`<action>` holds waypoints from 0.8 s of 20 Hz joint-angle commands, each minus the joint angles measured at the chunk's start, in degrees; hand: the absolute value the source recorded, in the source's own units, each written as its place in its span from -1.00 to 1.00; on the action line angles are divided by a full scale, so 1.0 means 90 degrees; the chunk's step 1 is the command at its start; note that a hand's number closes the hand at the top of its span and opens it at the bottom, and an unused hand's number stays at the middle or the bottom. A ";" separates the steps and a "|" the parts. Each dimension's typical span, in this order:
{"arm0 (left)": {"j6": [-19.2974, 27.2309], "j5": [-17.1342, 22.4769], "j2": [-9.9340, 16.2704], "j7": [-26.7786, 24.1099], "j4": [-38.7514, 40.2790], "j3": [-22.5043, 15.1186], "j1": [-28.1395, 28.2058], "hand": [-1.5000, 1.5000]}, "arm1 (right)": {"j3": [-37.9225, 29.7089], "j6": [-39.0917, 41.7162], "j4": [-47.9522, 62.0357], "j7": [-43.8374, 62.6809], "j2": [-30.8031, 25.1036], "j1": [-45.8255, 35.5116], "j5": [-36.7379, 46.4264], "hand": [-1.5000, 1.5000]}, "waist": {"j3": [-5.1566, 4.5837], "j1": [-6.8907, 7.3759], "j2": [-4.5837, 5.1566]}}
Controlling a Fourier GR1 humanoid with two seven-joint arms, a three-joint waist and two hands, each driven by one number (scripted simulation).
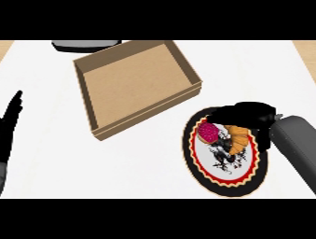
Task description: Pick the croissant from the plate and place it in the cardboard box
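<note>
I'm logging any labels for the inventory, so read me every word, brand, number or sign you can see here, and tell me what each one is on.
None: no readable text anywhere in the head view.
Plate: a dark figure design with a red and yellow scalloped border, no letters.
Cardboard box: plain brown, no print.
Croissant and the pink round item beside it: unmarked.
Dark object at the counter's far edge: no marking visible.

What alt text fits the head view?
The right hand curls over the croissant on a patterned plate, beside a pink-frosted donut. An open cardboard box sits up-left on the white counter; the left hand rests open at the left edge.
</note>
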 commanded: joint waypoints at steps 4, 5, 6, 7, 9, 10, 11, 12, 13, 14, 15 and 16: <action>-0.0095 -0.0341 -0.0255 0.0109 -0.0251 0.0123 0.0104 0.00 | -0.0420 -0.0329 0.0717 -0.0185 0.0374 0.0152 0.0504 1.00 | 0.0006 0.0058 0.0018; -0.0270 -0.0252 -0.0073 0.0200 -0.0414 0.0257 0.0217 0.00 | -0.0504 -0.0670 0.0706 -0.0070 0.0497 0.0174 0.0560 1.00 | 0.0007 0.0067 0.0016; -0.0237 -0.0191 -0.0128 0.0043 -0.0282 0.0226 0.0230 0.00 | -0.0603 -0.1193 0.0831 -0.0079 0.0701 0.0092 0.0441 1.00 | 0.0010 0.0106 0.0032; -0.0213 -0.0208 -0.0121 0.0179 -0.0514 0.0235 0.0315 0.00 | -0.0649 -0.1415 0.0476 -0.0055 0.0594 0.0412 0.0429 1.00 | 0.0008 0.0061 0.0012; -0.0045 -0.0402 -0.0278 0.0249 -0.0806 0.0132 0.0529 0.00 | -0.0797 -0.1409 0.0701 0.0037 0.0839 0.0039 0.0511 1.00 | 0.0008 0.0096 0.0015; -0.0195 -0.0350 -0.0357 -0.0007 0.0144 0.0264 -0.0122 0.00 | -0.0938 -0.1618 0.0866 -0.0147 0.0804 -0.0039 0.0481 1.00 | 0.0005 0.0041 0.0037; -0.0164 -0.0400 -0.0260 0.0099 -0.0588 0.0224 0.0560 0.00 | -0.0912 -0.1648 0.0384 0.0140 0.0835 0.0292 0.0510 1.00 | 0.0005 0.0048 0.0004; -0.0401 -0.0239 -0.0095 0.0136 -0.0415 0.0441 0.0249 0.00 | -0.1078 -0.1670 0.0500 0.0042 0.0775 0.0058 0.0483 1.00 | 0.0005 0.0047 0.0013; -0.0122 -0.0470 -0.0454 0.0281 -0.0574 0.0146 0.0226 0.00 | -0.1154 -0.2070 0.1114 -0.0246 0.0933 -0.0098 0.0557 1.00 | 0.0009 0.0096 0.0034; -0.0367 -0.0245 -0.0113 0.0034 -0.0184 0.0433 0.0186 0.00 | -0.1321 -0.1684 0.0572 0.1316 0.1278 0.0045 0.0354 1.00 | -0.0001 -0.0004 0.0003; -0.0228 -0.0245 -0.0208 0.0234 -0.0356 0.0388 0.0270 0.00 | -0.1562 -0.1786 0.0652 0.1901 0.1217 0.0386 0.0217 1.00 | -0.0001 -0.0112 -0.0042; -0.0084 -0.0346 -0.0299 0.0006 -0.0345 0.0333 0.0500 0.00 | -0.1889 -0.1749 0.0747 0.2573 0.1223 0.0317 0.0063 1.00 | -0.0013 -0.0149 -0.0082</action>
